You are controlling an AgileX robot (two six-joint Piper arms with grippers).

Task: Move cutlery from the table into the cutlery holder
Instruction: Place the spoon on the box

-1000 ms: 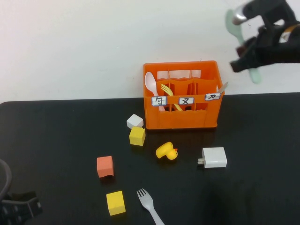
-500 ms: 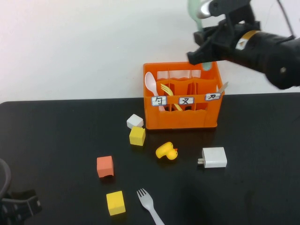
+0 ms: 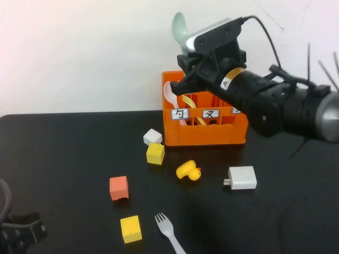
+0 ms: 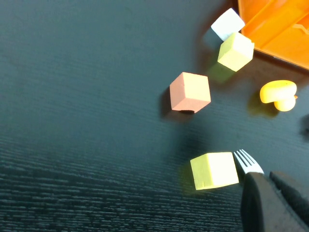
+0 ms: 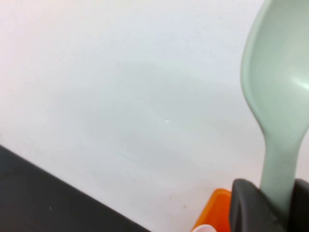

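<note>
My right gripper is shut on the handle of the pale mint-green spoon, bowl up, above the left back part of the orange cutlery holder. In the right wrist view the spoon rises from between the fingers of the right gripper, with the holder's rim below. The light grey fork lies on the black table at the front, beside a yellow cube. My left gripper rests at the front left corner, shut and empty; in its wrist view the left gripper sits next to the fork.
A white spoon and a yellow fork stand in the holder. On the table are a white cube, a yellow cube, a yellow duck, a white charger, an orange-red cube and another yellow cube.
My right arm has swung left with the mint spoon, from beyond the holder's right side to above its left part. The left arm has not moved.
</note>
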